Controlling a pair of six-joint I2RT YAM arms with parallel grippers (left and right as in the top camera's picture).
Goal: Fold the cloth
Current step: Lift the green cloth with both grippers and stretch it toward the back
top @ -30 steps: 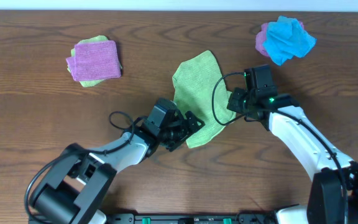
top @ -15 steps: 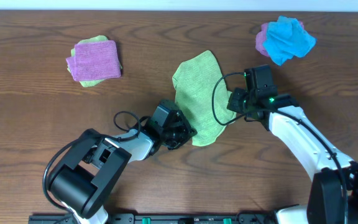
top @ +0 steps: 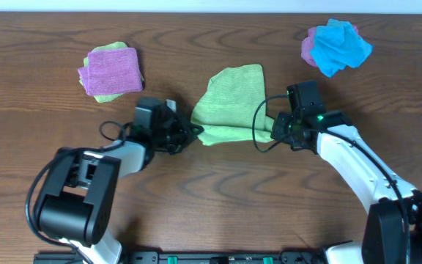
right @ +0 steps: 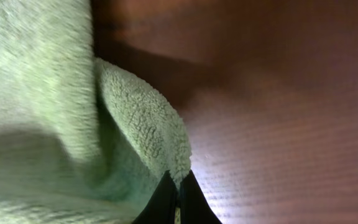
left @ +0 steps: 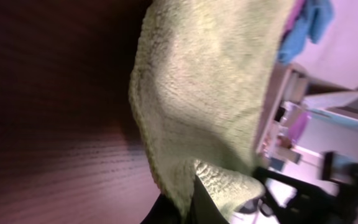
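Observation:
A light green cloth (top: 229,103) lies on the brown table's middle, its near edge stretched in a straight band between my two grippers. My left gripper (top: 193,133) is shut on the cloth's near left corner, and the left wrist view shows the green cloth (left: 210,93) pinched between the dark fingers (left: 199,205). On the other side, my right gripper (top: 273,126) is shut on the near right corner; the green cloth (right: 55,112) fills the right wrist view's left half, its edge clamped between the fingertips (right: 166,202).
A folded purple cloth on a green one (top: 110,72) sits at the back left. A crumpled blue and purple pile (top: 335,45) lies at the back right. A black cable (top: 258,125) loops over the cloth by the right gripper.
My left gripper shut on the cloth's near corner and swung left and back, pulling the cloth's near edge taut. The right gripper kept its grip and barely moved.

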